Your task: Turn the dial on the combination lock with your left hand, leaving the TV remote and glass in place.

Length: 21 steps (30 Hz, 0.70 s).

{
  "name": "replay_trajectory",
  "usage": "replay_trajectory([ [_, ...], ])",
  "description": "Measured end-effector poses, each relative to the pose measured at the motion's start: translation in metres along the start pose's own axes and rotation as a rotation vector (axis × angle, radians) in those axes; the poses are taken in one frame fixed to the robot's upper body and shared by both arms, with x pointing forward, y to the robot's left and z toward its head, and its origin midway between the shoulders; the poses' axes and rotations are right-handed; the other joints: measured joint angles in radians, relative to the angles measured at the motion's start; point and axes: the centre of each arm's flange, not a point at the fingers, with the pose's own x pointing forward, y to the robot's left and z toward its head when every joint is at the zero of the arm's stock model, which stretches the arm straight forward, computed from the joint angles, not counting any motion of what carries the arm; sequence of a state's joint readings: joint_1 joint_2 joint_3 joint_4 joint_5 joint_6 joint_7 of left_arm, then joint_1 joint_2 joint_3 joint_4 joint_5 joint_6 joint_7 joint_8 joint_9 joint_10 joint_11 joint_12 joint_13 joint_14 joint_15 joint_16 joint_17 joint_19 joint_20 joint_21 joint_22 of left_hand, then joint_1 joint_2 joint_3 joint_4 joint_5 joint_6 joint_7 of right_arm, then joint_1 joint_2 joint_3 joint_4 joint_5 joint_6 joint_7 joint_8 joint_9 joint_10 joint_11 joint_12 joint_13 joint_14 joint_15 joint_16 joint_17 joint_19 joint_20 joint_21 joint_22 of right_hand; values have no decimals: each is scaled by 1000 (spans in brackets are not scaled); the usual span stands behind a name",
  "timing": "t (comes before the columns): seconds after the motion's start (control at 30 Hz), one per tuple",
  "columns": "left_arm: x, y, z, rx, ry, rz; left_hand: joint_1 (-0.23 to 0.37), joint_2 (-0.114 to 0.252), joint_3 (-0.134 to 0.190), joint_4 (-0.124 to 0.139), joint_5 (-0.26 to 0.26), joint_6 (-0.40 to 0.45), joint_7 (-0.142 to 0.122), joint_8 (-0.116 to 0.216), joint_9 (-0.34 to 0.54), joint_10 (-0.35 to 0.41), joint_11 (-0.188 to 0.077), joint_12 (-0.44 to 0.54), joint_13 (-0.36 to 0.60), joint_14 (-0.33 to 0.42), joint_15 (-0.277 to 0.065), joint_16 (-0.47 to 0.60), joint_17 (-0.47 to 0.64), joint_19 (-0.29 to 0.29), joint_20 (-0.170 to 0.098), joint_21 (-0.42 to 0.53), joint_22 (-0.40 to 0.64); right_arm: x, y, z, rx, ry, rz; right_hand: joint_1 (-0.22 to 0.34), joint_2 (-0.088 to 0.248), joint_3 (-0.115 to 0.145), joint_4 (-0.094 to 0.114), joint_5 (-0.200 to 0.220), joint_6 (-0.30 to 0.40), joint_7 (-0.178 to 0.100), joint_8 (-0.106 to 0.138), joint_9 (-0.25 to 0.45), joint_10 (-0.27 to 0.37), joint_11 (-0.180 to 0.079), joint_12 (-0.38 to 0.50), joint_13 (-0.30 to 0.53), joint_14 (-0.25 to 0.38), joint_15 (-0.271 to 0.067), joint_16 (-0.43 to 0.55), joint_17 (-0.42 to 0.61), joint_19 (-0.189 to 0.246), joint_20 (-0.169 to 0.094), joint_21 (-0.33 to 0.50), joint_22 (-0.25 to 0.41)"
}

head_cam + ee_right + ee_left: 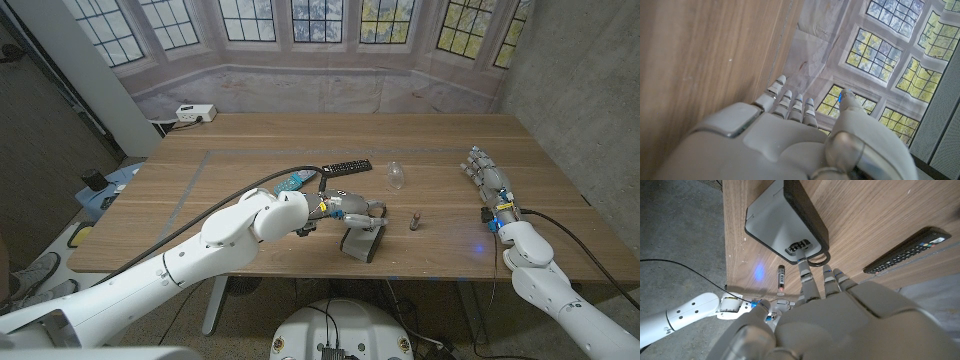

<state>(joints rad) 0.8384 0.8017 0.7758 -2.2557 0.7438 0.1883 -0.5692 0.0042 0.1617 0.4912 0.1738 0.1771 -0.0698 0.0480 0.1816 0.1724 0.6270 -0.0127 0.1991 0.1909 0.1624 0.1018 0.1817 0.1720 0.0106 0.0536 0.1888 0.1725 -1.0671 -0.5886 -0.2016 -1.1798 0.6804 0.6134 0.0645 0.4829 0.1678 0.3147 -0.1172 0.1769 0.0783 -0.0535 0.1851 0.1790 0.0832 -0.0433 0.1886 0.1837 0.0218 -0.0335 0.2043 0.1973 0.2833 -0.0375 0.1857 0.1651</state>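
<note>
Contact at the dial: your left hand [345, 207], fingers extended and gripping nothing, puts one fingertip [801, 265] on the combination lock [363, 241] at lower centre. Next, roll the wheel gently. TV remote [345, 167] and glass [397, 176] lie behind; right hand [487, 180] waits open.

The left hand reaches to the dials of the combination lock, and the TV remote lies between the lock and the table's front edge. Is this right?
One thing is wrong. In the head view the TV remote lies beyond the combination lock, toward the windows, not between it and the front edge. The left hand does reach to the dials, as the left wrist view shows.
</note>
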Motion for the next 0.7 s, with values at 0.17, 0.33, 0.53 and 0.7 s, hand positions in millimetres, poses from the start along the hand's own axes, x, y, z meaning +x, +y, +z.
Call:
replay_trajectory([
  [0.17, 1, 0, 0, 3, 2, 0, 0, 0, 0, 0, 0, 0, 0, 0, 0, 0, 0, 0, 0, 0, 0, 0, 0, 0, 0, 0, 0, 1, 0, -1, -1, 2, 1, 0, 0, 0, 0, 0, 0, 0, 0, 0, 0, 0, 0, 0, 0, 0, 0, -1, 0, 0, 0, 0],
  [0.33, 1, 0, -1, 7, 5, 0, 0, 0, 0, 0, 0, 0, 0, 0, 0, -4, -4, 0, 0, 0, 0, 0, 0, 0, 0, 0, 0, 1, 0, -2, -1, 6, 2, 0, 0, 0, 0, 0, 0, 0, 0, 0, 0, 0, 0, 0, 0, 0, 0, -1, 0, 0, 0, 0],
  [0.53, 3, 0, -2, 8, 6, 1, 0, 0, 0, 0, 0, 0, 0, 0, 0, -9, 2, -7, 0, 0, 0, 0, 0, 0, 0, 0, 0, 1, 0, -3, 0, 8, 4, 0, 0, 0, 0, 0, 0, 0, 0, 0, 0, 0, 0, 0, 0, 0, 0, -2, 0, 0, 0, 0],
  [0.7, 4, 0, -2, 12, 7, 1, 0, 0, 0, 0, 0, 0, 0, 0, 0, -9, 2, -7, 0, 0, 0, 0, 0, 0, 0, 0, 0, 1, -1, -5, 2, 13, 2, 0, 0, 0, 0, 0, 0, 0, 0, 0, 0, 0, 0, 0, 0, 0, 0, 0, 0, 0, 0, 0],
])
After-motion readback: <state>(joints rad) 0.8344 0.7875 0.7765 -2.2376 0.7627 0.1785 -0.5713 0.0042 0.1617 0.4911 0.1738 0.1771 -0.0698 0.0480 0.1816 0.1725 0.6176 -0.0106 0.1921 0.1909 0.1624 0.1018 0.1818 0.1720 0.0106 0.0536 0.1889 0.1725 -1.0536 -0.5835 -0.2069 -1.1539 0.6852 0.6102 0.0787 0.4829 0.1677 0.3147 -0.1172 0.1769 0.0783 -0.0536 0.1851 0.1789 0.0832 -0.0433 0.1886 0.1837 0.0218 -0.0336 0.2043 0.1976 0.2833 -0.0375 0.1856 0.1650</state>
